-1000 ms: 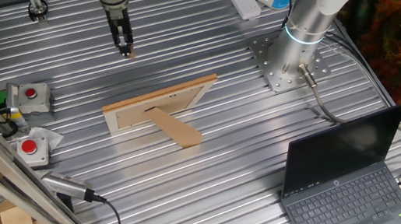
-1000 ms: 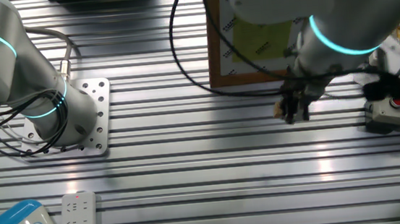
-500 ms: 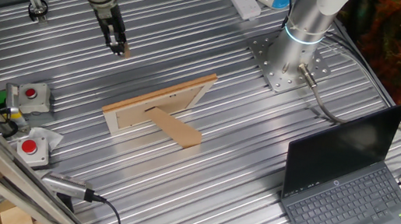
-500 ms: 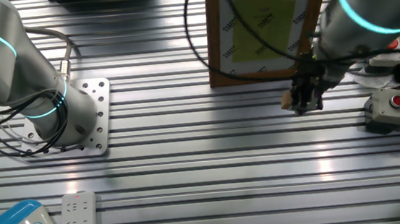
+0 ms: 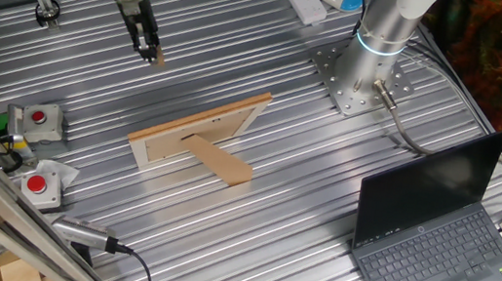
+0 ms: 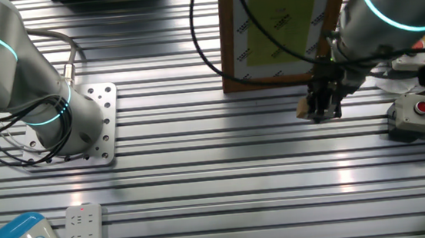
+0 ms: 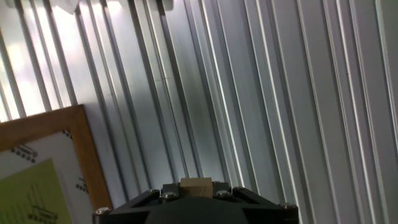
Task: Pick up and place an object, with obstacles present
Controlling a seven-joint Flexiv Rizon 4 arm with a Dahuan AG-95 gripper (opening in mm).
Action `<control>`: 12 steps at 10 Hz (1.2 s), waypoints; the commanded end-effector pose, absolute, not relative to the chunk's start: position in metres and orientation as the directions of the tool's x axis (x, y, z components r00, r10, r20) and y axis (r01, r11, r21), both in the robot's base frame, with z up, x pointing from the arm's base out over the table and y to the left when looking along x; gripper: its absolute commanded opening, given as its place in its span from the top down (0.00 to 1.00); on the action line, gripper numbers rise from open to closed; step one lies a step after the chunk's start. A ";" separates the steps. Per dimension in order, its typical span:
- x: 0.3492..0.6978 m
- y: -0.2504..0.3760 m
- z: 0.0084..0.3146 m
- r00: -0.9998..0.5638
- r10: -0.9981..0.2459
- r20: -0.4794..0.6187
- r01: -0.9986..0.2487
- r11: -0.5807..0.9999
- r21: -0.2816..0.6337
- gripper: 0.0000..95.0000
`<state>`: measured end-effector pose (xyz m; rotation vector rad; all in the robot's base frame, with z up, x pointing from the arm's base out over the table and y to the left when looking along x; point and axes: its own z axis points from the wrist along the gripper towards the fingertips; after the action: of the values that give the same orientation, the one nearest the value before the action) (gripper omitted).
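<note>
One fixed view: Over the last second the gripper [image 5: 151, 51] has travelled from a point nearer the picture frame [image 5: 200, 135] toward 10 o'clock, and its motion in the last half second is small. The block [image 5: 156, 57] shows only as a tan speck at the fingertips, above the desk [image 5: 321, 200]. The frame has not shifted; its brown stand flap [image 5: 220, 163] points toward 5 o'clock. Judgement: the block is lifted and in transit, moving away from the frame, so the obstacle is being cleared. The laptop [image 5: 434, 235] sits well apart at 4 o'clock. The jaws themselves are too small here to read.

The other fixed view: The gripper [image 6: 324, 110] has shifted toward 1 o'clock compared with a second ago and now hangs just below the frame's [image 6: 229, 48] lower edge. The block [image 6: 304, 109] projects at 9 o'clock from the fingertips. The jaws stand narrowly set, clamped on the block. The arm covers the frame's right-hand corner. A red button box [image 6: 414, 114] lies near at 3 o'clock. Height above the desk cannot be judged from here.

Hand view: The block [image 7: 196, 186] sits at 6 o'clock, gripped between the black jaws, only its top face visible. The frame [image 7: 87, 149] is cut off at 8 o'clock. No marked place target is visible in any view.
</note>
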<state>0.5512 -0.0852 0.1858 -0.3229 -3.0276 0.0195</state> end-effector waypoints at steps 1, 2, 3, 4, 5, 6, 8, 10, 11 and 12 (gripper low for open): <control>0.552 -0.085 0.186 -0.977 0.209 0.050 0.209 0.978 -0.016 1.00; 0.552 -0.085 0.186 -0.978 0.202 0.050 0.201 0.979 -0.019 1.00; 0.552 -0.085 0.186 -0.982 0.185 0.043 0.184 0.983 -0.017 1.00; 0.552 -0.085 0.186 -0.986 0.165 0.023 0.165 0.986 -0.009 1.00; 0.552 -0.085 0.186 -0.988 0.152 0.011 0.152 0.988 -0.006 1.00; 0.552 -0.085 0.186 -0.989 0.148 0.005 0.148 0.989 -0.006 1.00; 0.552 -0.085 0.186 -0.990 0.138 -0.034 0.139 0.990 0.000 1.00; 0.552 -0.085 0.186 -0.989 0.130 -0.065 0.130 0.991 0.004 1.00; 0.552 -0.085 0.186 -0.989 0.126 -0.079 0.126 0.992 0.004 1.00; 0.552 -0.085 0.186 -0.989 0.120 -0.084 0.120 0.993 0.002 1.00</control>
<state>0.5527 -0.0853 0.1855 -0.1937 -3.2202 0.0015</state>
